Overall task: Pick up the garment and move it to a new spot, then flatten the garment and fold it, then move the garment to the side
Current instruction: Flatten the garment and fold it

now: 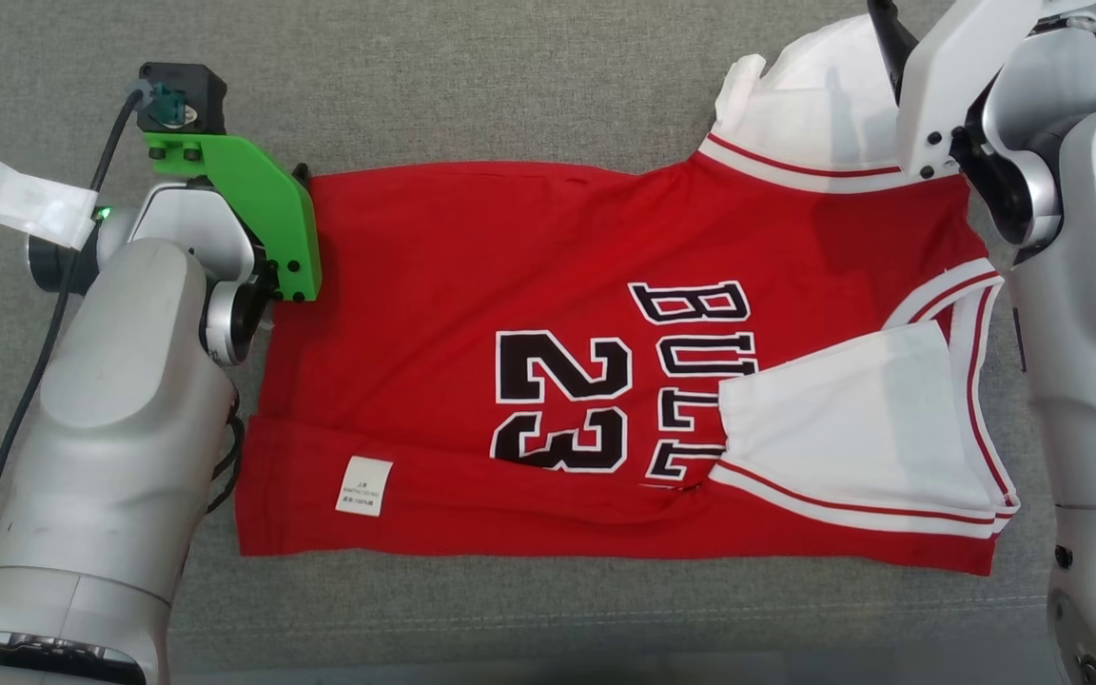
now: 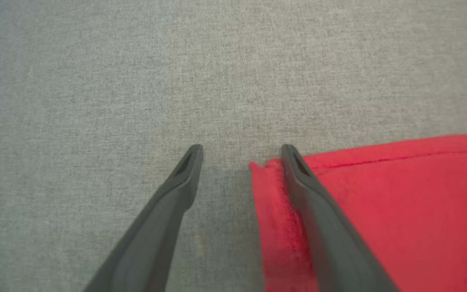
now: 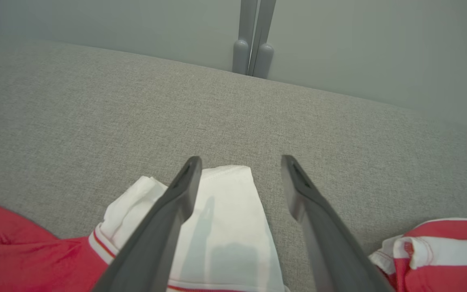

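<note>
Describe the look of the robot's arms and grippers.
Both arms have rounded silver-grey shells. The left arm carries a bright green bracket topped by a black block, with a black cable alongside. The right arm carries a white bracket. The left gripper and right gripper each have two long, dark grey fingers tapering to slotted tips.

Head frame: left arm (image 1: 110,428), silver forearm, runs up from the lower left corner, wrist turned toward centre. A green bracket (image 1: 263,209) sits on the wrist at centre left, with a black camera block (image 1: 182,95) above it.
Right arm (image 1: 1090,333) runs along the right edge, its white bracket (image 1: 948,86) at the upper right.
Left wrist frame: left end effector (image 2: 241,154), dark fingers (image 2: 168,211) spread wide, tips level.
Right wrist frame: right end effector (image 3: 241,162), likewise spread wide.
</note>
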Robot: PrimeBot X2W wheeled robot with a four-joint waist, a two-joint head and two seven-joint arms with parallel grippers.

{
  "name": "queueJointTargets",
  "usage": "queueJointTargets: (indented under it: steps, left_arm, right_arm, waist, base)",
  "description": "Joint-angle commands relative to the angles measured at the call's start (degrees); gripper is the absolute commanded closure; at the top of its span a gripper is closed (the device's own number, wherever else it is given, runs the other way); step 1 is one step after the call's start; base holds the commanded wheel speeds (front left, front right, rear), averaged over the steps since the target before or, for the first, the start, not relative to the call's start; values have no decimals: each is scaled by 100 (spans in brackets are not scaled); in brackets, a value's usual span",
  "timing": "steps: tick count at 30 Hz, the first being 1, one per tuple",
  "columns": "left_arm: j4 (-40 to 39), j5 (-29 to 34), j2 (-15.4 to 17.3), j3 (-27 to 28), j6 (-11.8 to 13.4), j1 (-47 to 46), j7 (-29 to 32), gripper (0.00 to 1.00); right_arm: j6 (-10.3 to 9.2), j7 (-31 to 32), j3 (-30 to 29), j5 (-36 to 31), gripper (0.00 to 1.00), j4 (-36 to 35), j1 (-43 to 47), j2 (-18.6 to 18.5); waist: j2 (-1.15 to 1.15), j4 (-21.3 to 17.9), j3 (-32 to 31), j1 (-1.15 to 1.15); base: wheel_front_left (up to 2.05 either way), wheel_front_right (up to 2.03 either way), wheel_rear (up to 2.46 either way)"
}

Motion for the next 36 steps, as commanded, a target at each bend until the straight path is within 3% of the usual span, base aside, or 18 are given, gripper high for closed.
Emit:
queueJointTargets:
  steps: [1, 6, 12, 15, 17, 18, 19, 21, 24, 26, 27, 28, 29, 36]
  left_arm:
    - [-74, -63, -1, -24, -55, 109, 99, 0]
    - [-250, -130, 28, -39, -70, 168, 207, 0]
    - [-464, -51, 134, -53, 86, 142, 240, 3]
    - [-487, -74, 176, -109, 107, 232, 490, 28]
    - [-507, -121, 198, -125, 77, 277, 617, 36]
    - [-508, -124, 208, -141, 70, 280, 672, 51]
    - [-510, -126, 222, -155, 67, 283, 722, 54]
    - [-492, -133, 223, -201, 41, 298, 807, 71]
    - [-503, -165, 199, -227, 27, 285, 842, 76]
    - [-493, -172, 200, -240, 25, 277, 845, 69]
    - [-485, -167, 202, -242, 34, 277, 836, 56]
    - [-478, -157, 207, -243, 66, 266, 805, 14]
    - [-463, -127, 219, -249, 103, 253, 793, 0]
    - [-372, -96, 274, -292, 129, 149, 740, 0]
  right_arm:
    - [-3, -41, -13, -20, 0, 54, -53, -36]
    - [-3, -60, 2, -28, 0, 161, -59, -59]
    - [-3, -77, 18, -69, 0, 222, -80, -66]
    - [-3, -72, 56, -52, 0, 286, -37, -44]
    - [-3, -73, 81, -42, 0, 316, -11, -29]
    - [-3, -69, 92, -38, 0, 326, -11, -26]
    - [-3, -61, 102, -41, 0, 335, -21, -27]
    - [-3, -40, 119, -59, 0, 341, -65, -45]
    - [-3, -27, 138, -61, 0, 346, -111, -78]
    - [-3, -6, 148, -75, 0, 364, -127, -90]
    - [-3, -1, 154, -81, 0, 372, -139, -96]
    - [-3, -1, 161, -82, 0, 378, -145, -96]
    - [-3, 1, 169, -78, 0, 389, -148, -92]
    - [-3, -4, 236, -35, 0, 432, -74, -85]
  waist:
    - [0, 21, -43, -1]
    - [0, 8, -87, -1]
    - [0, -3, -118, -1]
    - [0, -9, -153, -1]
    - [0, -20, -172, -1]
    - [0, -29, -176, -1]
    - [0, -39, -176, -1]
    - [0, -58, -175, -1]
    - [0, -77, -175, -1]
    - [0, -91, -178, -1]
    - [0, -98, -183, -1]
    - [0, -102, -187, -1]
    - [0, -105, -188, -1]
    - [0, -131, -161, -1]
  base:
    - [0, 0, 0]
    - [0, 0, 0]
    - [0, 0, 0]
    - [0, 0, 0]
    - [0, 0, 0]
    - [0, 0, 0]
    - [0, 0, 0]
    - [0, 0, 0]
    - [0, 0, 0]
    - [0, 0, 0]
    - [0, 0, 0]
    - [0, 0, 0]
    - [0, 0, 0]
    - [0, 0, 0]
